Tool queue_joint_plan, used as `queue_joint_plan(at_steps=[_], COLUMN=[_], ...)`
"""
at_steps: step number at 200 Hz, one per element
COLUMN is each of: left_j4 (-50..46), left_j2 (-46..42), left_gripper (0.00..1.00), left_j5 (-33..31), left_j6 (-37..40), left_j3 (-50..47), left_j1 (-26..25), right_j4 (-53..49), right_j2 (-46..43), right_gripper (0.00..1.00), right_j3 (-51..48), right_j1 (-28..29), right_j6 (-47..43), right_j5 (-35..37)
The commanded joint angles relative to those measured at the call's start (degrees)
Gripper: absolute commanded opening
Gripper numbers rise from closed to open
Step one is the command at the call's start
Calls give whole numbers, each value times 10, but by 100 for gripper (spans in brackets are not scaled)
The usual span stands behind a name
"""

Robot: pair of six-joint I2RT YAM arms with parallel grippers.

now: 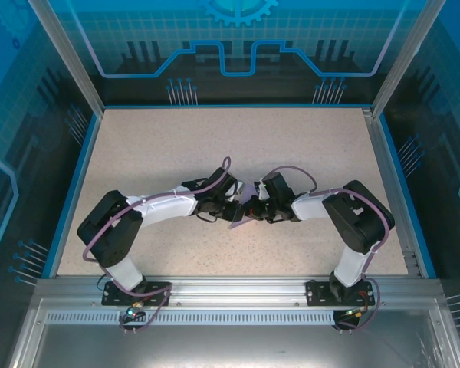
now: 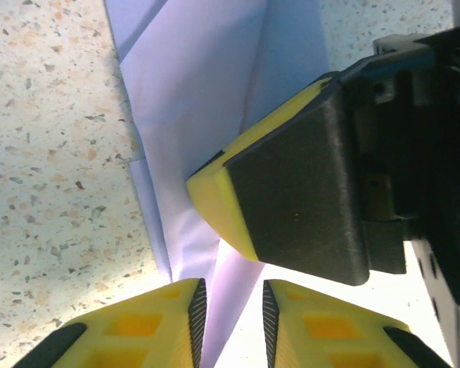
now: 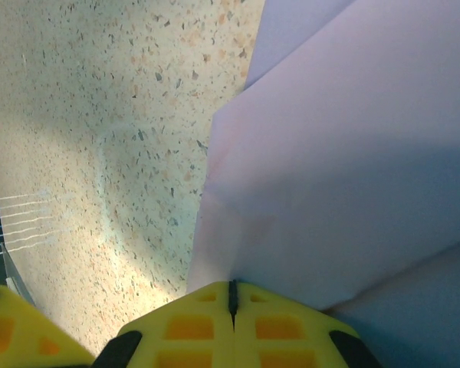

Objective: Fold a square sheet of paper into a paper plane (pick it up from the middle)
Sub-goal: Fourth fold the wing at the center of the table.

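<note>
The sheet of paper is lavender, folded into several layers with sharp creases, and lying on the middle of the table between both arms. My right gripper is shut on one edge of the paper. In the left wrist view the right gripper's yellow and black fingers lie over the paper. My left gripper is open, its jaws a narrow gap apart, and a strip of the paper runs loosely between them. In the top view the left gripper faces the right gripper.
The speckled beige table has a blue raised border and clear walls on three sides. An aluminium rail with both arm bases runs along the near edge. Purple cables loop over both forearms.
</note>
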Motion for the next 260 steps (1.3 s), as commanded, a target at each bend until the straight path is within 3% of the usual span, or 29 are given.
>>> queue_joint_plan(at_steps=[1, 31, 260], left_j4=[-8, 8, 37], left_j2=[3, 30, 61], left_gripper=[24, 17, 14], left_j5=[36, 48, 36], left_j6=[10, 16, 24], left_j3=[4, -1, -63], left_j1=[-3, -3, -3], right_j4=[-106, -112, -119], right_j2=[61, 56, 47], right_gripper=[4, 4, 4], right_j3=[-38, -37, -49], right_j1=[4, 4, -4], right_j6=[-20, -24, -34], right_j5=[71, 67, 58])
